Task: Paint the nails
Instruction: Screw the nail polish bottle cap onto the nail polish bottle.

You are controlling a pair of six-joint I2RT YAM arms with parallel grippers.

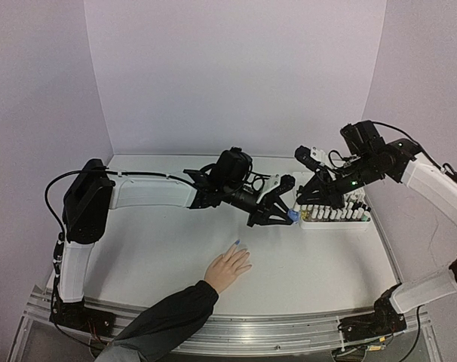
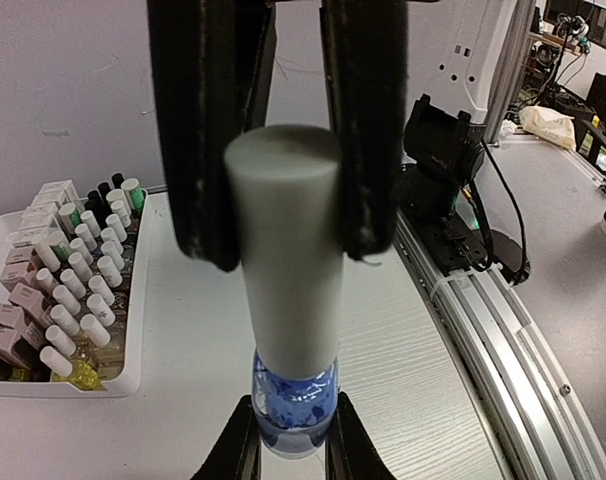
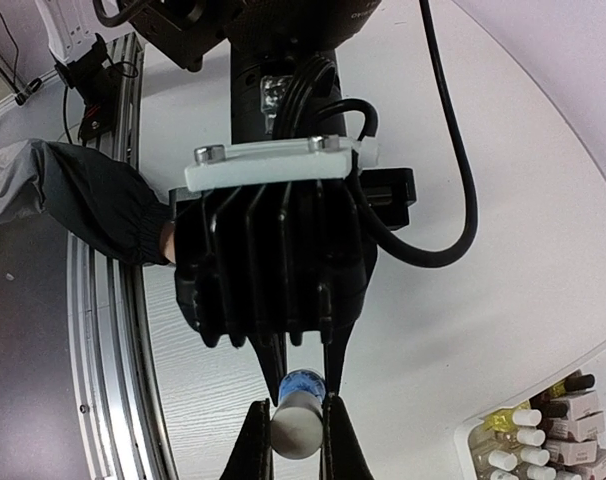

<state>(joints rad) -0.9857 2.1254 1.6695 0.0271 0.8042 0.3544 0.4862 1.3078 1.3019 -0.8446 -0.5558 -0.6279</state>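
Your top camera sits high behind the bases of the left arm point(image 1: 149, 192) and right arm point(image 1: 432, 185), looking down and forward over the whole table point(image 1: 161, 249) from well back. Your left wrist camera looks out along its own fingers point(image 2: 238, 450), right up against the blue bottle point(image 2: 293, 405) and grey cap point(image 2: 283, 250), while your right wrist camera faces the other way at the left gripper point(image 3: 303, 378), just as near. All three share that bottle, and the tray point(image 1: 334, 225) beside it shows in every view.
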